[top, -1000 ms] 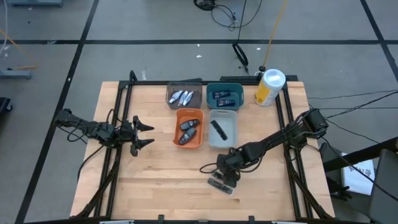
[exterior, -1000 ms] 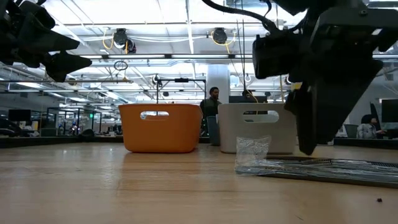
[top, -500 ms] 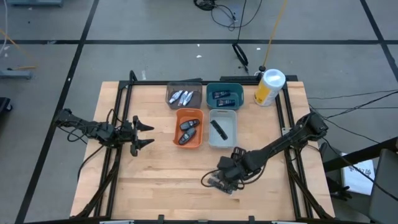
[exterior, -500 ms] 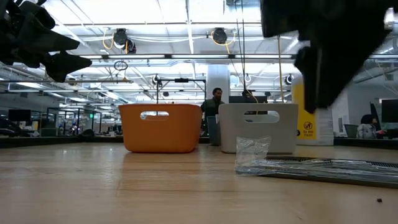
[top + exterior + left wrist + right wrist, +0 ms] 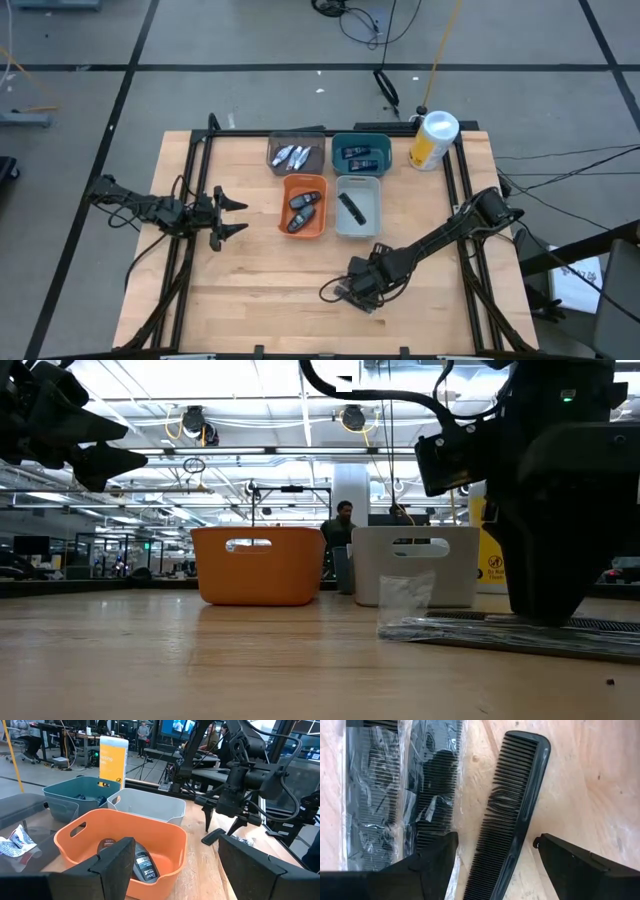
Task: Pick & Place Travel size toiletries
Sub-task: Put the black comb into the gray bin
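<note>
Right gripper [image 5: 495, 865] open, low over a loose black comb [image 5: 512, 805] beside a clear comb packet [image 5: 400, 790]. Left gripper [image 5: 232, 215] open, idle at table's left

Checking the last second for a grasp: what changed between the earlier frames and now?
The right gripper has come down toward the table's front, and now hangs open, straddling a loose black comb beside the wrapped combs. It holds nothing yet. The left gripper stayed open and parked at the left; the bins and their contents are unchanged.
</note>
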